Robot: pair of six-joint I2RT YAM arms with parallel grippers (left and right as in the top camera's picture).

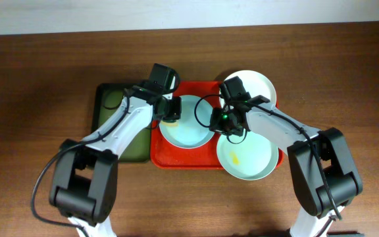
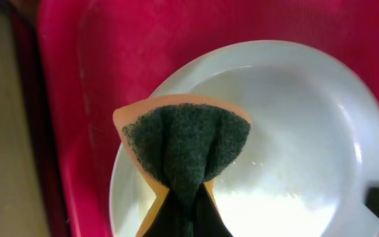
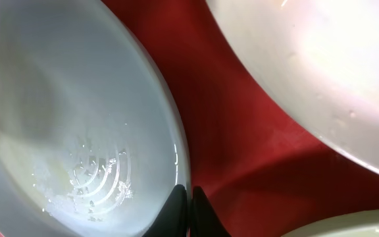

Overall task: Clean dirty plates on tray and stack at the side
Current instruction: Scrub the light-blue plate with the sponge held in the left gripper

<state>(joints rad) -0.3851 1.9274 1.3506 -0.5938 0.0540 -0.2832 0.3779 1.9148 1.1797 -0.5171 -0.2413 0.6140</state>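
The red tray (image 1: pixel 176 160) holds the pale blue plate (image 1: pixel 186 128). A pale green plate (image 1: pixel 245 158) with a yellow smear overhangs its front right, and a white plate (image 1: pixel 255 85) its back right. My left gripper (image 1: pixel 170 110) is shut on a green and orange sponge (image 2: pixel 186 148) and holds it over the blue plate's (image 2: pixel 301 131) left part. My right gripper (image 1: pixel 219 122) is shut on the blue plate's right rim; in the right wrist view the fingers (image 3: pixel 189 201) pinch the rim of the wet plate (image 3: pixel 64 118).
A smaller dark green tray (image 1: pixel 107 105) lies against the red tray's left side, under my left arm. In the right wrist view the white plate (image 3: pixel 321 66) is close to the blue one, with bare red tray (image 3: pixel 242 131) between them.
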